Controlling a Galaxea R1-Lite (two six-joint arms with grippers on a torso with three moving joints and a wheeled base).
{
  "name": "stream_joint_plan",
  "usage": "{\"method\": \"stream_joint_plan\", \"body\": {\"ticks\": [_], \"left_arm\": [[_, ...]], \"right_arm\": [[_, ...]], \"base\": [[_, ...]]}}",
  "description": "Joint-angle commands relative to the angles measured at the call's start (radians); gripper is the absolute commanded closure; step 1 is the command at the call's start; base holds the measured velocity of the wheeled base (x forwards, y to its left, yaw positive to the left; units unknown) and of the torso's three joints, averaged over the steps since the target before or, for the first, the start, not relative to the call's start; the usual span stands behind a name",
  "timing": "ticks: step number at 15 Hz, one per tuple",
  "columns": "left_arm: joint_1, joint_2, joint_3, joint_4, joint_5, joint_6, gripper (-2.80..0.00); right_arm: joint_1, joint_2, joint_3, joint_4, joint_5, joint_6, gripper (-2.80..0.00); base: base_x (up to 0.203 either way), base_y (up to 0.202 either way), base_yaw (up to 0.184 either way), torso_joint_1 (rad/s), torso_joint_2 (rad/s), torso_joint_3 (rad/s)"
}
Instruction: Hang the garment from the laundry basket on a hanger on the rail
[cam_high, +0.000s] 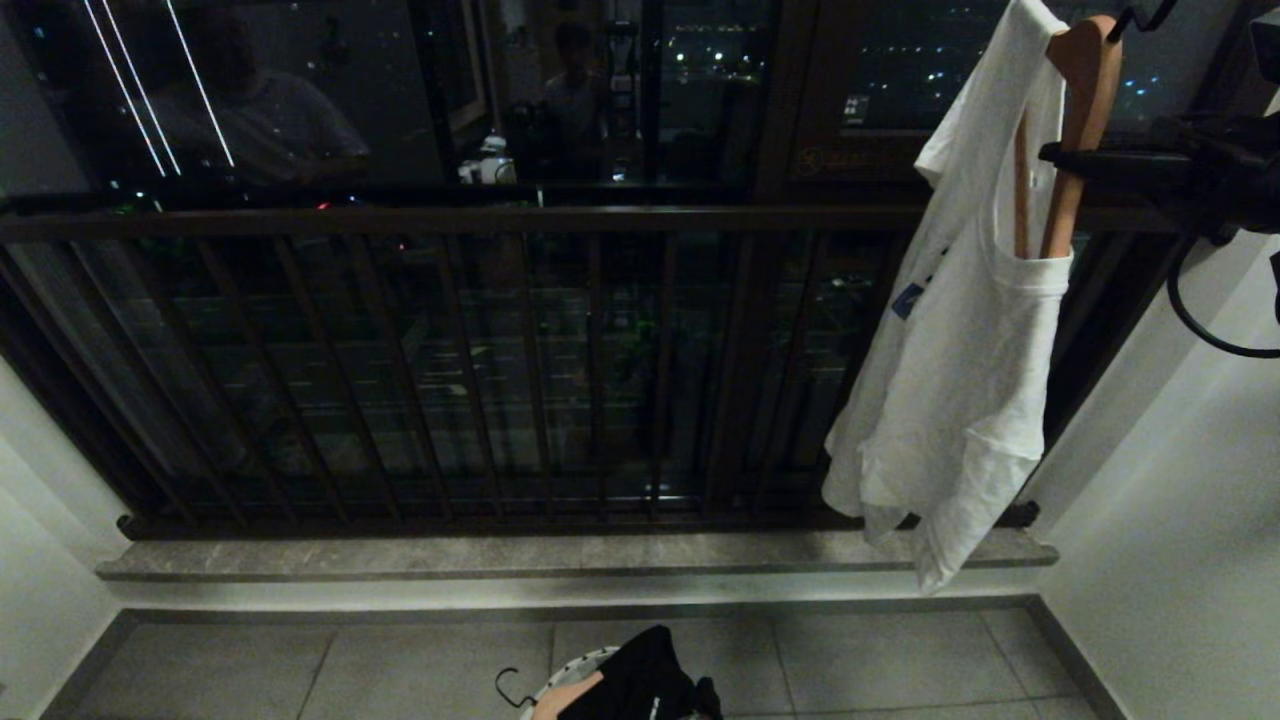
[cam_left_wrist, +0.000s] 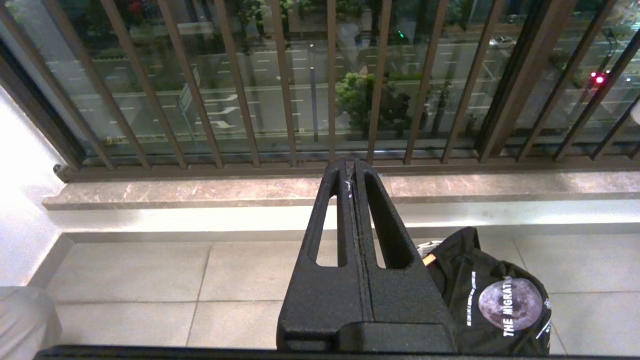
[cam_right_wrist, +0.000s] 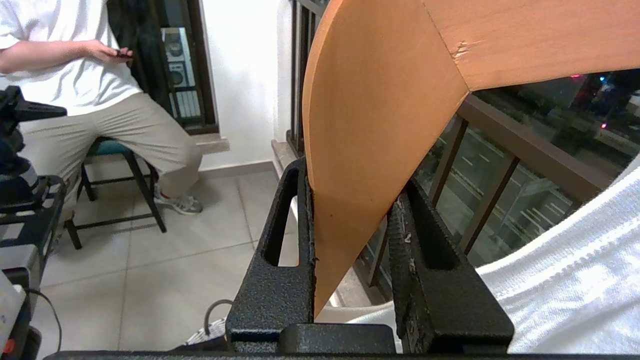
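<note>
Wooden hanger (cam_right_wrist: 380, 125) with white garment (cam_high: 960, 350) clamped in right claw (cam_right_wrist: 350, 200).

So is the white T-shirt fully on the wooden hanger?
No. The white T-shirt drapes over one arm; the wooden hanger hangs steeply tilted, its other arm down inside the collar.

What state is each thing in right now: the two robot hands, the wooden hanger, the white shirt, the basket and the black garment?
Right hand: shut on the wooden hanger, held up high at the right.
Wooden hanger: tilted steeply, white shirt over one arm, the other arm inside its collar.
White shirt: draped lopsided, hanging down in front of the railing.
Left hand: shut, empty, parked low.
Laundry basket: on the floor, holding clothes.
Black garment: crumpled in the basket.
</note>
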Motion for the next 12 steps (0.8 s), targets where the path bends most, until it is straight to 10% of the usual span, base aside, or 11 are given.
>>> {"method": "stream_joint_plan", "body": {"ticks": [1,12], "left_arm": [[0.000,0.000,0.002,-0.001,0.000,0.000,0.00],[0.000,0.000,0.002,-0.001,0.000,-0.001,0.00]], "right_arm": [[0.000,-0.001,-0.001,-0.005,0.009,0.003,0.00],[0.000,-0.003,-0.002,0.001,0.007,0.007,0.00]], "base": [[0.000,0.000,0.000,0.000,0.00,0.000],[0.000,0.000,0.000,0.000,0.00,0.000]]}}
